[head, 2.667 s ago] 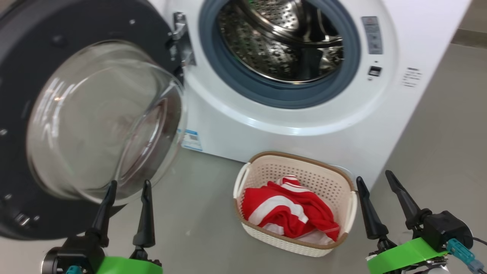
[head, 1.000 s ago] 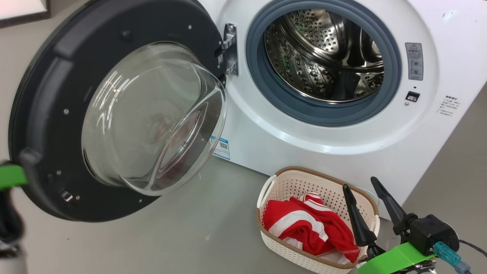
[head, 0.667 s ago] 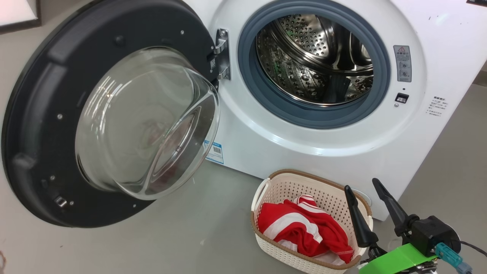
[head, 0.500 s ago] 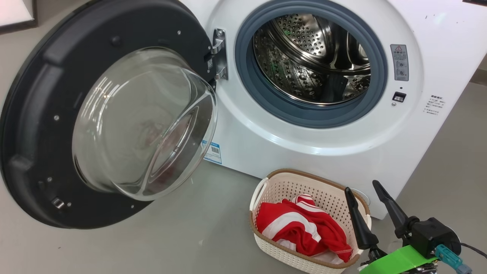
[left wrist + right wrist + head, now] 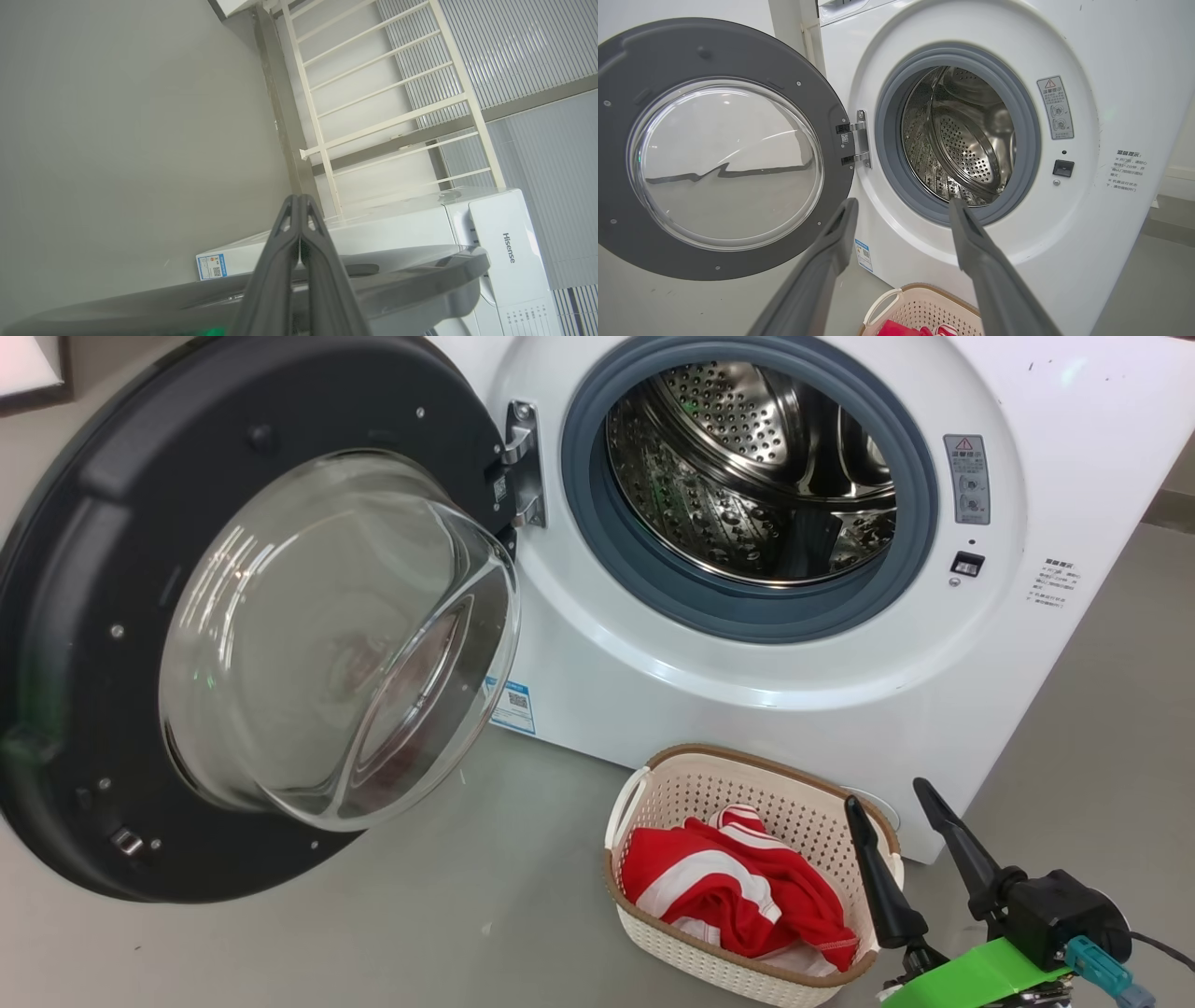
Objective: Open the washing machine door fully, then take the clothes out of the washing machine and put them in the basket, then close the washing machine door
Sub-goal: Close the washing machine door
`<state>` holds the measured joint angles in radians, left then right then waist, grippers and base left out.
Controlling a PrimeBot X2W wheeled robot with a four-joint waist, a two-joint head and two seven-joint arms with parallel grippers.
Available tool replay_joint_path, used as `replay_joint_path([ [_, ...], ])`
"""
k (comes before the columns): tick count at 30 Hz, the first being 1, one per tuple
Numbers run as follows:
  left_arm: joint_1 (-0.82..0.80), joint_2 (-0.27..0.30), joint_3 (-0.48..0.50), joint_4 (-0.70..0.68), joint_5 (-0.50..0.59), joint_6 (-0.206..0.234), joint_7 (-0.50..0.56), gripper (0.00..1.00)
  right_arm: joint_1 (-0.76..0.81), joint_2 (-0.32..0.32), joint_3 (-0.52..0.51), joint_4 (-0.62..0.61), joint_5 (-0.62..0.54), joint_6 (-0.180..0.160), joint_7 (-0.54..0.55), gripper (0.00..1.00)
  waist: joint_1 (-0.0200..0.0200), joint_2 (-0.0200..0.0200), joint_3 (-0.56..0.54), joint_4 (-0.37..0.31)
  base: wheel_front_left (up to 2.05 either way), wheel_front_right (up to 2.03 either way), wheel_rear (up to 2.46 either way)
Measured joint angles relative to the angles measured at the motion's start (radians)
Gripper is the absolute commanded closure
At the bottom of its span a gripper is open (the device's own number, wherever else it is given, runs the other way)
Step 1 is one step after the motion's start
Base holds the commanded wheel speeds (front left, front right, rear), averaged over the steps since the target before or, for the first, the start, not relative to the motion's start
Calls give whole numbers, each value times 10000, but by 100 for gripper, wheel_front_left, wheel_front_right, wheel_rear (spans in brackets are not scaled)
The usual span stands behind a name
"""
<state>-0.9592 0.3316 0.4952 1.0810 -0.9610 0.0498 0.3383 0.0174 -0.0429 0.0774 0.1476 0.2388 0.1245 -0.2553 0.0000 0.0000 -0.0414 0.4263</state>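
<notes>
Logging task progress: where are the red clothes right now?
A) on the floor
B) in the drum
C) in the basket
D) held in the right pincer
C: the red clothes lie bunched inside the basket, while the drum shows bare steel.

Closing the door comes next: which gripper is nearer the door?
Left. The left gripper, shut, sits right at the door's outer edge. The right gripper stands open beside the basket, away from the door.
</notes>
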Motion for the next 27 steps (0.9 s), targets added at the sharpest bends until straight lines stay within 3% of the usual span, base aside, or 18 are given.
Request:
replay_joint_path([
  [9, -25, -73, -23, 161, -428, -341, 1712, 100, 15, 0, -113, -46, -13, 0, 0, 0, 1, 0, 21, 124, 0, 0, 0],
  [27, 825, -662, 322, -1254, -1262, -838, 2824, 100, 16, 2, -92, -140, 90, 0, -2, 0, 0, 0, 84, 349, 0, 0, 0],
])
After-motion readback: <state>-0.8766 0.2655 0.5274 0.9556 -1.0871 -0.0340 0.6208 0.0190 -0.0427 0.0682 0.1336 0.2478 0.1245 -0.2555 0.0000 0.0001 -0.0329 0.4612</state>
